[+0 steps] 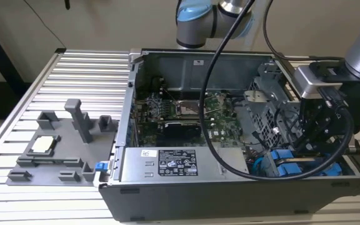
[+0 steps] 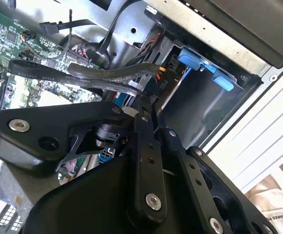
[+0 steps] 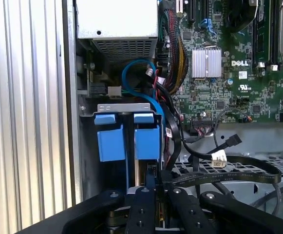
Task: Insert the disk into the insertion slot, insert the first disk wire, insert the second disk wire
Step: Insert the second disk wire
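A ribbed aluminium tabletop (image 1: pixel 73 70) carried an open grey computer case (image 1: pixel 186 197) and a grey plastic fixture tray (image 1: pixel 55 154). The black two-fingered tool (image 1: pixel 311 140) hung inside the case, directly over the grey perforated-metal drive cage (image 1: pixel 271 101). In the first wrist view, the silver-grey hard drive in its bright blue plastic carrier (image 3: pixel 129 141) sat just ahead of the tool's fingertips, apparently already seated in the rectangular bay of the cage (image 3: pixel 124 108), with its blue tabs at the bay's mouth. So the first step seemed done. In both wrist views the tool's fingers looked drawn close together, near a flat black cable (image 2: pixel 92 75) that draped across just beyond them; whether they actually pinched a connector could not be told. A thin blue cable (image 3: pixel 136 73) looped beyond the drive. The wire steps looked unfinished, though the connectors were hidden.
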Controlling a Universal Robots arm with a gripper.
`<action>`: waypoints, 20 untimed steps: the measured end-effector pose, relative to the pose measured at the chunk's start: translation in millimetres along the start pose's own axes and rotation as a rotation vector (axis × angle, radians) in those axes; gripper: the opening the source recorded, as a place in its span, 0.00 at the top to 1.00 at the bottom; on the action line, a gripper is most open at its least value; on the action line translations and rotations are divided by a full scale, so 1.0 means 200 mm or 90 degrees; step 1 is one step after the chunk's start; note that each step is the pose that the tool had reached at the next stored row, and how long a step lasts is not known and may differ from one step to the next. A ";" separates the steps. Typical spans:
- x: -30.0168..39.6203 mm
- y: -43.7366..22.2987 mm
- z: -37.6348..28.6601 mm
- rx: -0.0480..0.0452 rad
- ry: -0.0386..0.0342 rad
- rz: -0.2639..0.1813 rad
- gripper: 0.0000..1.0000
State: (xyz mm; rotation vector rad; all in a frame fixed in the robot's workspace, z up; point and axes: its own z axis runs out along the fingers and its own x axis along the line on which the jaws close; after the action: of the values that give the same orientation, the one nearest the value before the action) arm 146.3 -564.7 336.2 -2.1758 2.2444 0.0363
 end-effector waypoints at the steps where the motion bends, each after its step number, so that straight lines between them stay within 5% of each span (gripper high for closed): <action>1: 0.000 0.000 0.000 -0.0001 0.0000 0.000 0.84; 10: 0.000 0.000 -0.004 -0.0004 -0.0001 0.000 0.76; 20: -0.002 0.001 -0.157 -0.0005 0.0000 0.000 0.76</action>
State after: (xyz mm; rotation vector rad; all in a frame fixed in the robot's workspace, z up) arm 146.3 -565.2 367.5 -2.1761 2.2449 0.0372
